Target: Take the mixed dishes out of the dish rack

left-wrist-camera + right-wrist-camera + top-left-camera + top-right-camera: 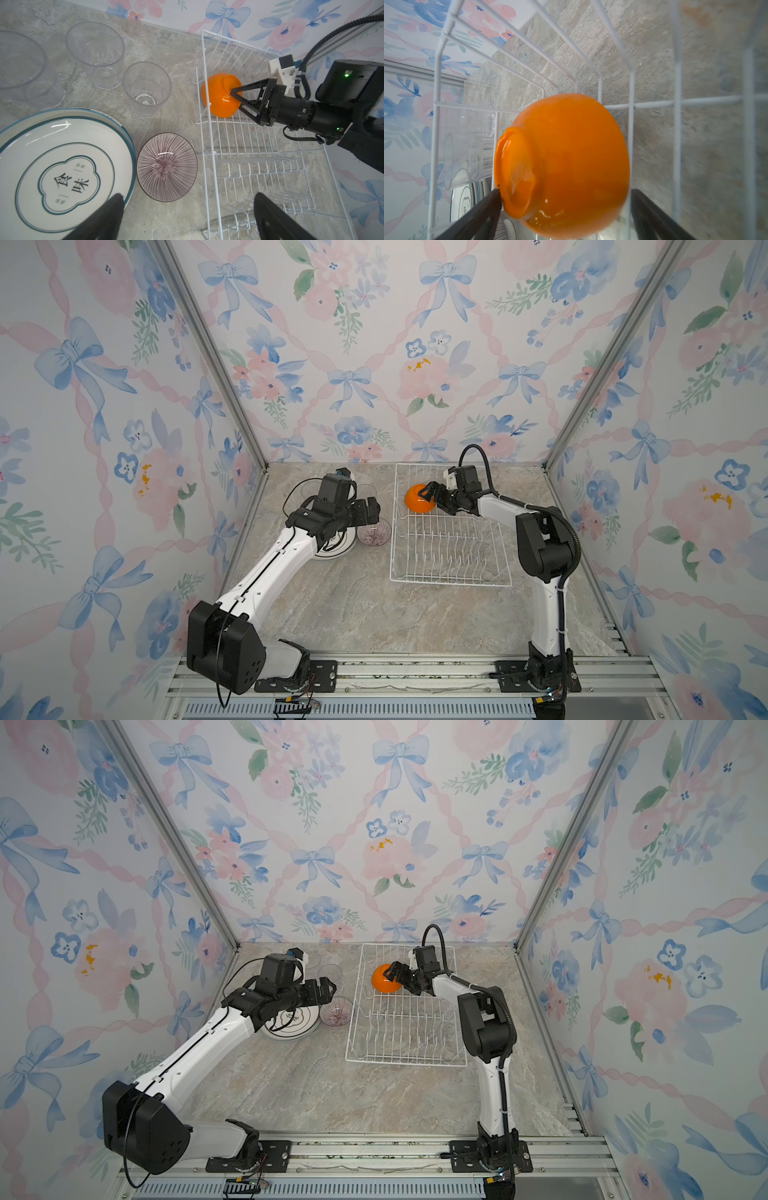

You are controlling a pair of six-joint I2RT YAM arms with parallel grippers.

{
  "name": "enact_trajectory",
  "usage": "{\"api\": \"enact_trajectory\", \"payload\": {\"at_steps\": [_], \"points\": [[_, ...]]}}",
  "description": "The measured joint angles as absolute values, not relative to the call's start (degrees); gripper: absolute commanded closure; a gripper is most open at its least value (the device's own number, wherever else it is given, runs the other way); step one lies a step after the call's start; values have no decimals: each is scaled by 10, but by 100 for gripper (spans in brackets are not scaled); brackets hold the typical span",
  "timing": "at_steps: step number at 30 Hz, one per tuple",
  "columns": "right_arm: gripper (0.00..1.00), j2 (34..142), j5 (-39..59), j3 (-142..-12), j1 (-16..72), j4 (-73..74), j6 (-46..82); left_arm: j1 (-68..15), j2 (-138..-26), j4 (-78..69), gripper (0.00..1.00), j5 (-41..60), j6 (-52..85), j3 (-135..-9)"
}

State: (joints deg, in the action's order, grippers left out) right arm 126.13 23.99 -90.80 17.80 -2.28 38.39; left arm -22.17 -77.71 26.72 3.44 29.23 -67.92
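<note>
- Your right hand reaches into the far end of the rack, its jaws spread wide around the orange bowl
- In the right wrist view one finger touches the bowl's foot ring; the other sits just beside the wall near the rim, and you cannot tell whether it touches
- The bowl lies tipped over in the rack's far left corner, seen in both top views, with its foot turned toward the hand; it rests on the wires against the low side
- Your left hand hangs wide open and empty above the table, roughly over the ribbed bowl
- Left of the rack a stack of plates sits on the table with the ribbed bowl just beside it, mouth up
- Three clear tumblers stand upright on the table beyond the plates
- In both top views your left arm covers part of the plates
</note>
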Motion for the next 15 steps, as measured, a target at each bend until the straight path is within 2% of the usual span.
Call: {"api": "enact_trajectory", "payload": {"at_steps": [9,12,15], "points": [[0,1278,253,-927,176,-20,390,-225,-777,267,2,34,292,-679],[10,1282,254,-937,177,-30,388,-225,-777,267,2,34,292,-679],[10,1285,260,-942,178,-28,382,-225,-777,267,2,34,292,-679]]}}
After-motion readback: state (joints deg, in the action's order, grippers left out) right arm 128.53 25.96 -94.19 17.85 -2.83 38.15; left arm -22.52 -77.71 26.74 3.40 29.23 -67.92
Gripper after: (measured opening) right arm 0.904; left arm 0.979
